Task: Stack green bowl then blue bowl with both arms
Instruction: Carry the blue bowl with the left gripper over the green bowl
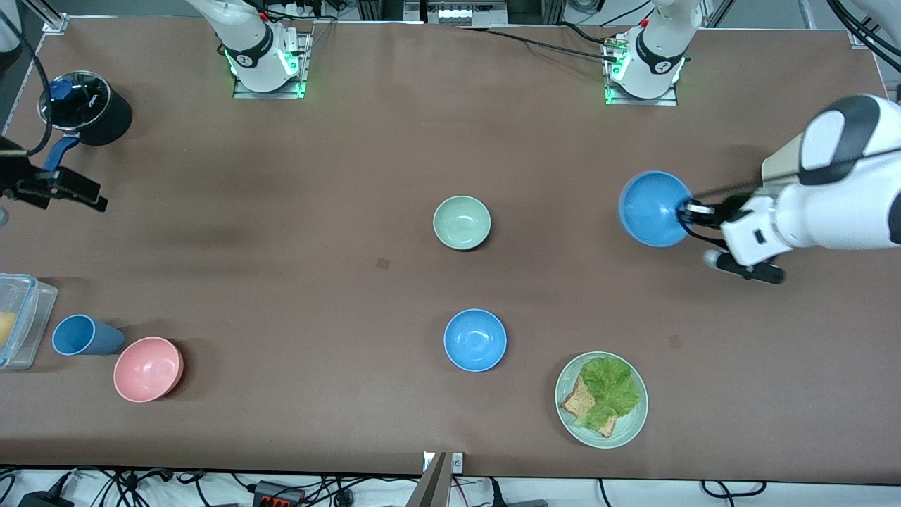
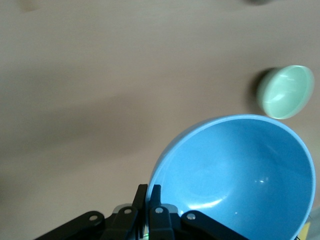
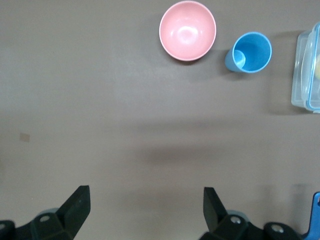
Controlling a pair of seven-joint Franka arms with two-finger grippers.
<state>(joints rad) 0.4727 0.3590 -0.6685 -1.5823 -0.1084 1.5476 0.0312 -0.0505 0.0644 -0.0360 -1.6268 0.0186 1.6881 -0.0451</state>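
The pale green bowl [image 1: 462, 222] stands upright on the brown table near its middle; it also shows in the left wrist view [image 2: 286, 92]. My left gripper [image 1: 686, 211] is shut on the rim of a blue bowl [image 1: 653, 208] and holds it tilted in the air over the table, toward the left arm's end from the green bowl. In the left wrist view the left gripper [image 2: 148, 192] pinches that blue bowl's [image 2: 240, 180] rim. A second blue bowl [image 1: 475, 340] stands nearer the front camera than the green bowl. My right gripper [image 1: 77, 193] [image 3: 145, 200] is open and empty over the right arm's end of the table.
A pink bowl [image 1: 148, 368] [image 3: 187, 30], a blue cup [image 1: 83, 335] [image 3: 250, 52] and a clear plastic container [image 1: 24, 320] [image 3: 306, 70] stand at the right arm's end. A black pot [image 1: 88, 102] stands by that end. A plate [image 1: 633, 422] with lettuce and toast lies beside the second blue bowl.
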